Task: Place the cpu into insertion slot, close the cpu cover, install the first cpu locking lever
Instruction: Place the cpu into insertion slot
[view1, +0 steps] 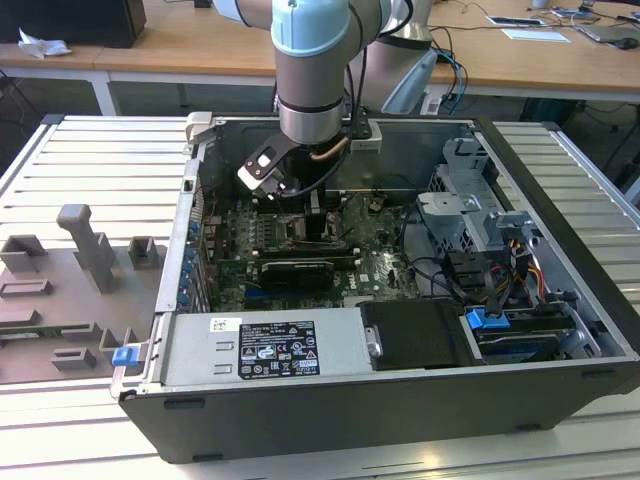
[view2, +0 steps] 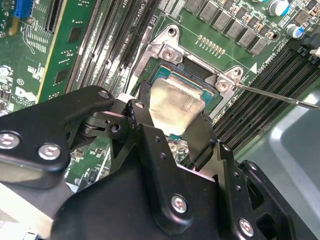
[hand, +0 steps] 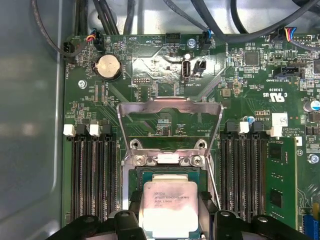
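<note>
We see the arm (view1: 310, 90) reaching down into an opened computer case (view1: 400, 415) that lies on a ribbed metal table (view1: 90, 160). The jaws are closed against two opposite edges of the chip (view2: 175, 102) and grip it between them. In both wrist views the chip lies directly over the socket (hand: 167, 172), its pale metal top facing up. We cannot tell whether it is fully seated. The cover frame (hand: 170, 105) stands swung back on its hinge at the socket's edge, and green board shows through its window. A thin metal lever (view2: 270, 94) juts out from one socket corner. Long memory slots (hand: 92, 185) run along both sides of the socket.
</note>
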